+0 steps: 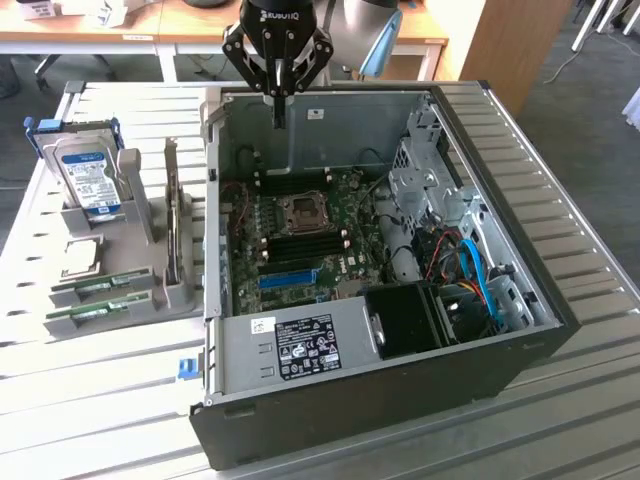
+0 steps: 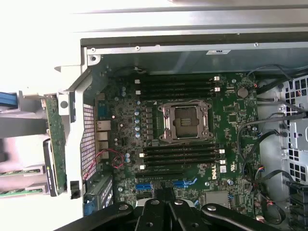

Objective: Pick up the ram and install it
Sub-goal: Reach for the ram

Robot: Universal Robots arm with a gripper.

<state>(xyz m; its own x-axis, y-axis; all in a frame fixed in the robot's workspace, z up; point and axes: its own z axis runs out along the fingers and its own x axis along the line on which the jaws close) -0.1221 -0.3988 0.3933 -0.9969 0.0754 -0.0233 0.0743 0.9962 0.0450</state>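
Bench: a pale slatted bench (image 1: pixel 585 200) carries an open computer case (image 1: pixel 400 400); wooden desks are seen behind.
Holder: a grey holder (image 1: pixel 140 225) is set beside the case, at the exterior view's left, with a hard drive (image 1: pixel 85 175) stood upright in it.
Ram: the ram (image 1: pixel 98 287) is laid flat in the holder, in front of a second stick (image 1: pixel 95 312).
Hand: the hand (image 1: pixel 278 112) is held over the case's far wall, fingers together, well apart from the ram.

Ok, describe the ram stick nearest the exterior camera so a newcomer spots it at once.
To the exterior view's left of the open computer case sits a grey parts holder. At its near end lie two thin green strips; the ram stick is the nearer one. Its neighbours are a square silver processor and an upright blue-labelled hard drive.
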